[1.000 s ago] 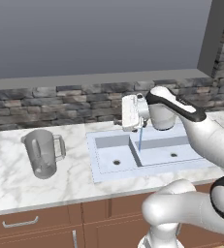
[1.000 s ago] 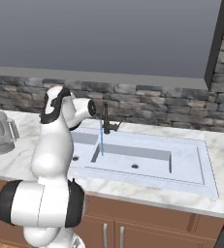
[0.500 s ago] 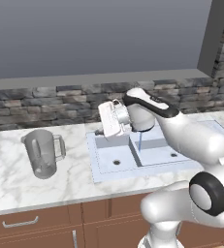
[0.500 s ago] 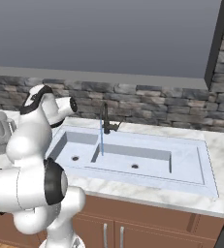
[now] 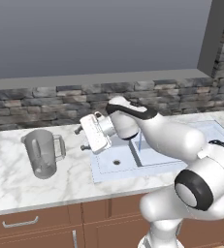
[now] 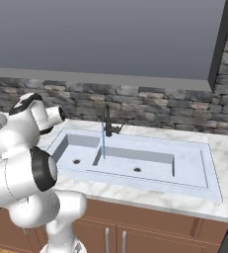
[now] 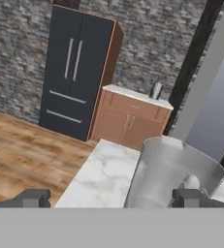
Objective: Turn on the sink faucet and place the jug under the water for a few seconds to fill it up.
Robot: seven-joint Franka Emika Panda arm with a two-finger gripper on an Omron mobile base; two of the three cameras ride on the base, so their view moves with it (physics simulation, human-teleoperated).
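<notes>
Grey glass jug [image 5: 42, 152] stood upright on the marble worktop [image 5: 7, 179], left of the sink [image 6: 135, 160], as I swung the arm away from the faucet [image 6: 107, 120]. A second earlier the gripper [image 5: 81, 138] hung over the basin; now it pointed at the jug, jaws spread wide and empty. Water ran from the spout throughout.

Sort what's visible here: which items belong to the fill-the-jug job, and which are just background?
Job items:
- jug, upright on the counter left of the sink
- sink faucet, water running
- sink
- end effector, open, facing the jug

Background:
- dark fridge
- wooden cabinet
- stone backsplash
</notes>
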